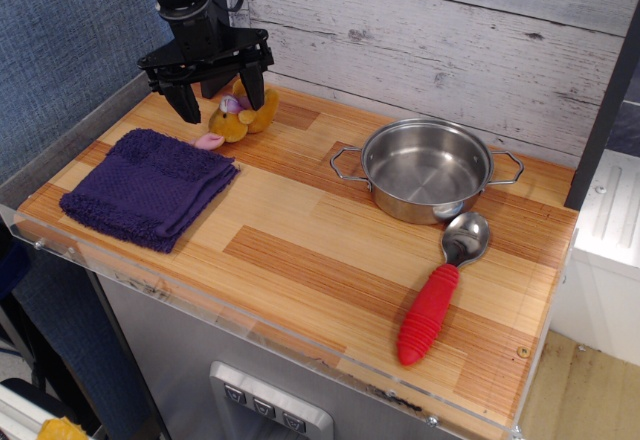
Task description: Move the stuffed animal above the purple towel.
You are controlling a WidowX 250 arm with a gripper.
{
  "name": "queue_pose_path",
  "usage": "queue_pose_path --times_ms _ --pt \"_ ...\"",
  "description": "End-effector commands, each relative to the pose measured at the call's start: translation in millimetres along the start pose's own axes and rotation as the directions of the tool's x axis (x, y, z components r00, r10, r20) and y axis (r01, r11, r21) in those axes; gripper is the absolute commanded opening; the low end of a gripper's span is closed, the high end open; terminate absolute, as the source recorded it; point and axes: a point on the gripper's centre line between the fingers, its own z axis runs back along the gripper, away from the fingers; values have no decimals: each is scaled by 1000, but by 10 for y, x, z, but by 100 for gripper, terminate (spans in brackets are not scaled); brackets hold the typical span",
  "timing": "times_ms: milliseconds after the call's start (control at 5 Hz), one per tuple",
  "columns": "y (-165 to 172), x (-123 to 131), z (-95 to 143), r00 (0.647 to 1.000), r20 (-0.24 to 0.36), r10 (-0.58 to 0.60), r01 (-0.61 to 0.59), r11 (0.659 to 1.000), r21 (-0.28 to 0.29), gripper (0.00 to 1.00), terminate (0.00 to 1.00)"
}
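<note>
On the wooden counter (300,230), plush toy (240,116) lying at the back left, just behind the purple towel (148,186), gripper (218,95) above it with fingers spread, toy unheld, steel pot (427,170) and red-handled spoon (440,290) well apart to the right

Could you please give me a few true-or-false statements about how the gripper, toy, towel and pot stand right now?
1. The gripper is open, with the stuffed animal lying between its fingers on the table. True.
2. The stuffed animal lies on the purple towel. False: it lies on the wood just behind the towel's far corner.
3. The steel pot holds the toy. False: the pot is empty.
4. The red-handled spoon lies in front of the pot, its bowl toward the pot. True.
5. The towel sits at the table's right end. False: it is at the left end.
</note>
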Motion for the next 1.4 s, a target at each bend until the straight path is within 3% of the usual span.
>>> queue_pose_path --times_ms 0,400,1000,1200 --pt "-318 183 830 983 176 -42 56 996 -70 100 0" --pt "-464 -24 1347 976 210 -63 95 985 -145 100 0" --pt "-464 -24 1347 976 210 -63 95 985 -145 100 0" --pt "-464 -24 1347 976 210 -63 95 985 -145 100 100"
